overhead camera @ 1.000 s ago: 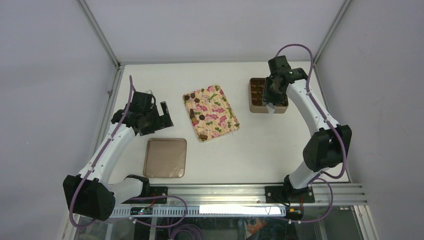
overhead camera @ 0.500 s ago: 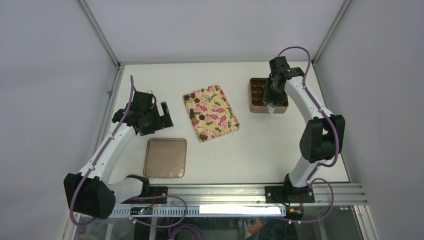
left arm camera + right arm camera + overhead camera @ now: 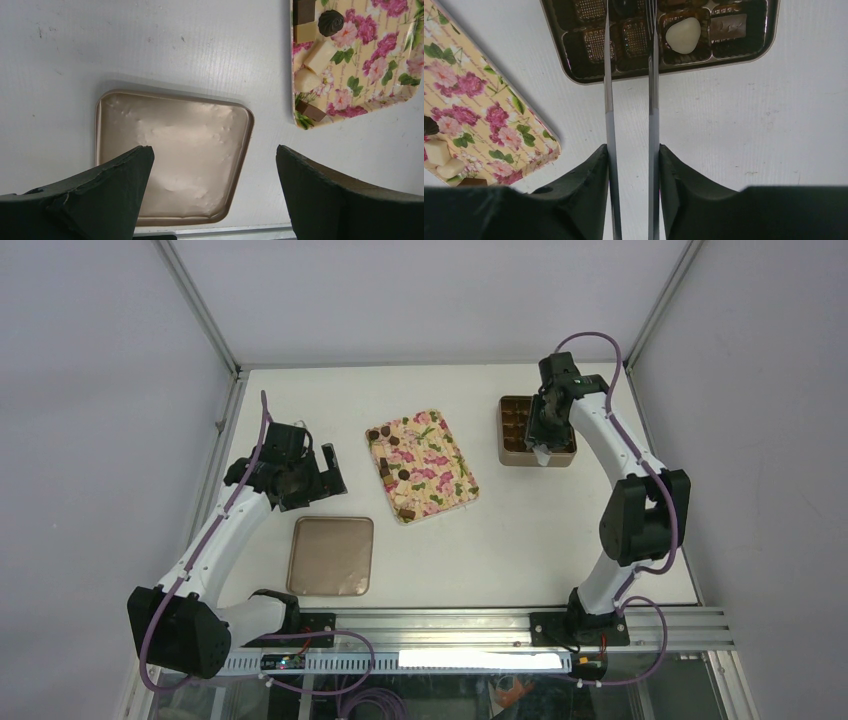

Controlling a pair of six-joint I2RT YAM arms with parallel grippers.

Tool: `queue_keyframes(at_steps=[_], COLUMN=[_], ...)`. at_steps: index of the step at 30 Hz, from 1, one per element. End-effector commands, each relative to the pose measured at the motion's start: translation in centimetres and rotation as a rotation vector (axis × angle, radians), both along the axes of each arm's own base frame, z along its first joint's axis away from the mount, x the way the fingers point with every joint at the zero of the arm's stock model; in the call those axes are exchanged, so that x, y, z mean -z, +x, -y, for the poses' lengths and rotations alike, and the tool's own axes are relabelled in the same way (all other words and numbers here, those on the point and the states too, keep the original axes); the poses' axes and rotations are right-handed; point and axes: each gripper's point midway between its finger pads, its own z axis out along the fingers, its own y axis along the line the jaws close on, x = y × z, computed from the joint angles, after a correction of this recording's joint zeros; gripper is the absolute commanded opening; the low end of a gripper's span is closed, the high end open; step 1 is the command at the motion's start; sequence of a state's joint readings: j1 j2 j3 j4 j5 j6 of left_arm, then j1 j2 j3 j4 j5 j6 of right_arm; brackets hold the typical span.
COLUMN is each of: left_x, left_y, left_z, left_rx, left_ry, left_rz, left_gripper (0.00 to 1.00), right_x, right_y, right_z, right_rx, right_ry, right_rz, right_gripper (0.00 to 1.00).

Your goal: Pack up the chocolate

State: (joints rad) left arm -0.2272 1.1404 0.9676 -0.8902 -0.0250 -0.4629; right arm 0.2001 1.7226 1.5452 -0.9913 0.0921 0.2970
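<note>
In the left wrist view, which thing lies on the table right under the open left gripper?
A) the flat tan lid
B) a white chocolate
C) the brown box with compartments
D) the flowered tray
A: the flat tan lid shows in the wide gap of the left gripper, while the flowered tray lies off to the side.

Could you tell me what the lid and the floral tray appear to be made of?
Lid: likely thin metal or metallic card, satin bronze finish, soft glare and small dents.
Floral tray: probably glossy printed tin or plastic, raised rim and rose print.
</note>
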Motion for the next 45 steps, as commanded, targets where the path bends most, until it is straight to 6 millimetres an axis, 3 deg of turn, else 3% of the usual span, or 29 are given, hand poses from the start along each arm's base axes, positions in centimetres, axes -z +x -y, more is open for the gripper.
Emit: queue_keyframes(at_steps=[1, 5, 8, 13, 20, 32, 39, 45], left_x=[-2.0, -1.8, -1.8, -2.0, -2.5, -2.8, -2.8, -2.7], left_y=[1.1, 1.0, 1.1, 1.2, 1.3, 1.3, 1.3, 1.2], left_z=[-0.2, -0.1, -0.1, -0.1, 0.1, 0.4, 0.4, 0.4], left_rx=[-0.002, -0.007, -0.009, -0.008, -0.010, -0.016, -0.013, -0.010], left_ry=[-0.012, -0.016, -0.019, -0.015, -0.032, -0.056, -0.053, -0.051], left_rz=[0.092, 0.088, 0.085, 0.093, 0.102, 0.109, 0.109, 0.107], left_gripper=[0.99, 0.99, 0.99, 0.99, 0.99, 0.99, 0.99, 0.99], right_x=[-5.0, -8.2, -8.9, -6.5, -2.7, -0.7, -0.3, 0.8], right_y=[0.5, -1.4, -4.1, -9.5, -14.3, -16.6, -16.2, -15.2], right_z=[-0.8, -4.3, -8.5, -15.6, -20.6, -23.6, -23.6, -22.2], right_rx=[-0.032, -0.132, -0.274, -0.531, -0.794, -1.004, -0.997, -0.973], right_ry=[0.062, 0.127, 0.131, 0.142, 0.082, 0.066, 0.039, -0.100], right_rz=[0.154, 0.229, 0.239, 0.183, 0.076, -0.039, -0.047, -0.068], right_gripper=[0.36, 0.33, 0.33, 0.33, 0.36, 0.39, 0.39, 0.38])
